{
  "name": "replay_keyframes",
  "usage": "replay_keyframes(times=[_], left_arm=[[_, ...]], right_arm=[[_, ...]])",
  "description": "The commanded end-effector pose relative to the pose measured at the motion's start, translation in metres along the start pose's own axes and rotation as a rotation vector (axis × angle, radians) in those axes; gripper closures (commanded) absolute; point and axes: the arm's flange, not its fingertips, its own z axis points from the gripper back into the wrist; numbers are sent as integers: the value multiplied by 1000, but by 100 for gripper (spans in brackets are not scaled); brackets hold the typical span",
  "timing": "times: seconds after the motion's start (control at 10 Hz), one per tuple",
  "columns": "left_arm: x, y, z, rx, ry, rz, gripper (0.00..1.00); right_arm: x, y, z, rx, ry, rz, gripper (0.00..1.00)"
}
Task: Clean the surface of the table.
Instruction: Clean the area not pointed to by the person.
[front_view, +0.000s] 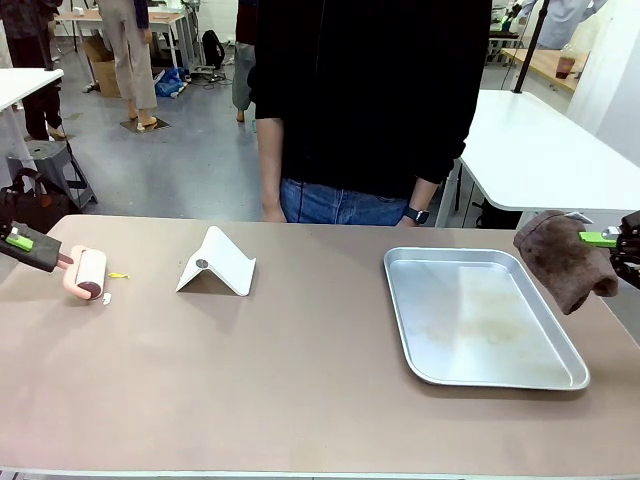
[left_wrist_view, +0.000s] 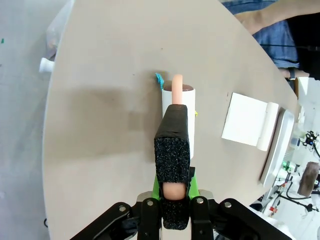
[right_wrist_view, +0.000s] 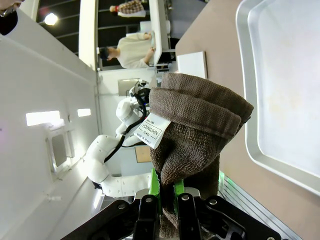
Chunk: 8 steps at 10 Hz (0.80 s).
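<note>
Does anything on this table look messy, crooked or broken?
Only small things. A yellow scrap and a white scrap lie loose on the table beside the lint roller, and the metal tray has faint dull smears on its floor. Nothing looks spilled or broken.

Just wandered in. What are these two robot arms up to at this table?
The left tool is shut on a pink-handled white lint roller, held low at the left end of the tan-brown table, beside tiny scraps. The right tool grips a bunched brown towel in the air by the shiny metal tray. A white folded stand sits between them. A person stands opposite.
</note>
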Motion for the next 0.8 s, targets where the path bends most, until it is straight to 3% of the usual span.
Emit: replay_keyframes(times=[0.0, 0.7], left_arm=[[11, 3, -28, 59, 79, 31, 79], [10, -26, -57, 17, 115, -9, 79]], right_arm=[[-1, 2, 3, 2, 10, 15, 88], [-1, 2, 3, 2, 10, 15, 88]])
